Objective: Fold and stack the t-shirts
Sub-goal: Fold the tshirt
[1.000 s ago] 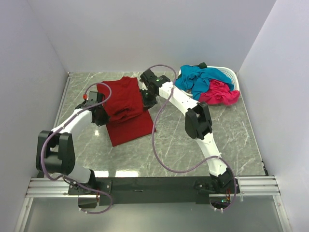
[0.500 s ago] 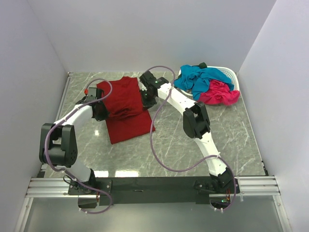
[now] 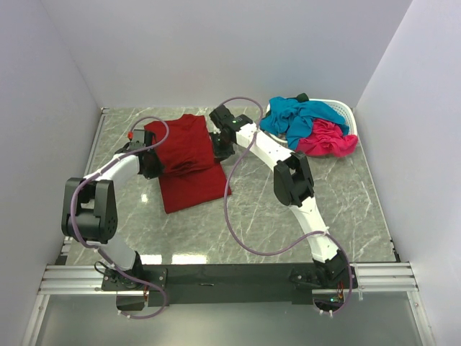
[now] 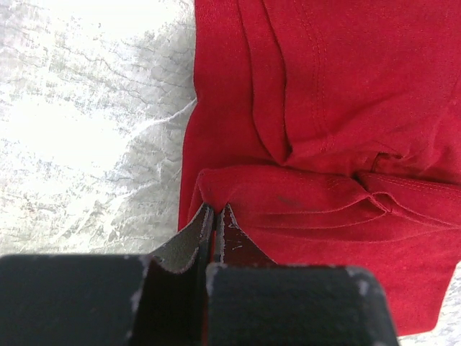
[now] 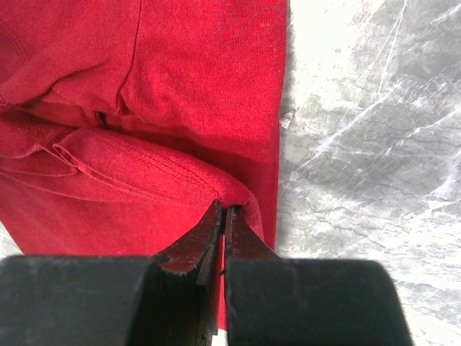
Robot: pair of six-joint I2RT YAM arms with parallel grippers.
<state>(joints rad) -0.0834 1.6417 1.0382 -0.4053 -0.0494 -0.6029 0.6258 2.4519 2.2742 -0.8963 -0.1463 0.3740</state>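
Left gripper (image 4: 214, 220): my jaws are pressed together on a bunched fold at one side edge of the dark red t-shirt (image 3: 189, 155). In the left wrist view the cloth runs straight into the closed tips at lower centre of the frame.

Right gripper (image 5: 223, 216): it is likewise clamped, on a hemmed fold at the shirt's opposite side edge. The stitched hem is pinched between the tips at lower centre of the right wrist view.

Location of the work piece: in the top view the dark red shirt lies left of centre on the grey marble table (image 3: 288, 209), directly between my two grippers. A doubled layer sits toward the back. A flat single layer shows as a rectangle toward the near side. Creases gather across the middle, along the line between the two grips. I cannot tell whether the pinched folds are lifted clear of the layer beneath.

Other garments: the teal-blue t-shirt (image 3: 302, 115) lies crumpled in the white basket (image 3: 344, 108) at upper right. The hot pink t-shirt (image 3: 328, 138) touches it and spills over the basket's near edge. Both are unfolded and well apart from the red shirt.
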